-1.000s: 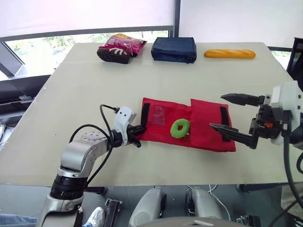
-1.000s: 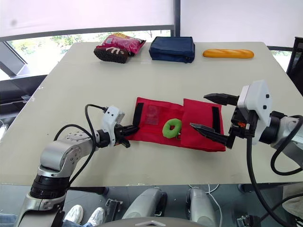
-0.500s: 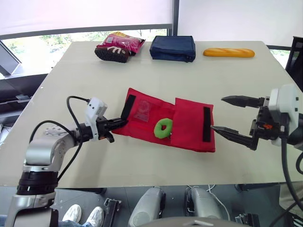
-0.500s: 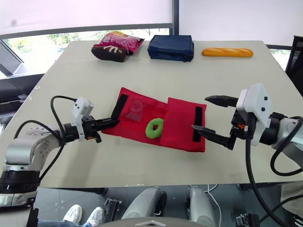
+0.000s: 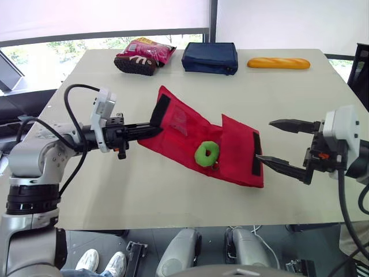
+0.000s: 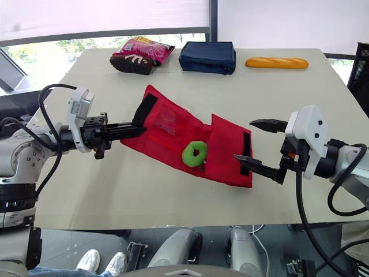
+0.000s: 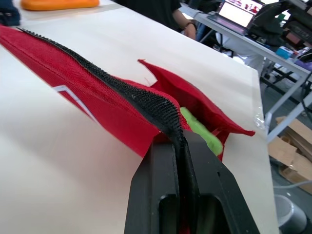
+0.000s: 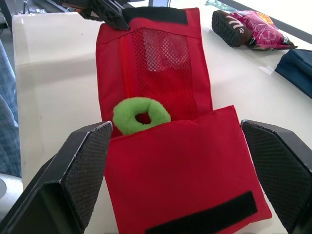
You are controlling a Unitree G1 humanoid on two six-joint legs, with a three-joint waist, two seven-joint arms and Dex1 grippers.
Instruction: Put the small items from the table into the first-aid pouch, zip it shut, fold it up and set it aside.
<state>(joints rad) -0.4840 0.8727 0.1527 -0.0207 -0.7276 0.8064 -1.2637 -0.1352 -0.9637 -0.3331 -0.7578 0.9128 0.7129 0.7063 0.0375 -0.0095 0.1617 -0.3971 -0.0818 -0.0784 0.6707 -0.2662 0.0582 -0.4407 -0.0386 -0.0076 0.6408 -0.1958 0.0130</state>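
The red fabric pouch [image 5: 233, 144] lies mid-desk [image 5: 115, 184] with its left end raised and a fuzzy green ring [image 5: 206, 153] on it. The left tool [image 5: 152, 128] is clamped on its black hook-and-loop strip [image 5: 159, 109]. The right tool [image 5: 263, 140] gapes wide and empty at the pouch's right end.

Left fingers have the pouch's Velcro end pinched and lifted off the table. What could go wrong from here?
1. The green ring looks loose on the tilted red pouch, outside any pocket; more lift could roll it off.
2. The left gripper pinches only the thin Velcro edge, so the fabric might slip out.
3. The right gripper is open by the far end, holding nothing; a pull may drag the whole pouch across the table.
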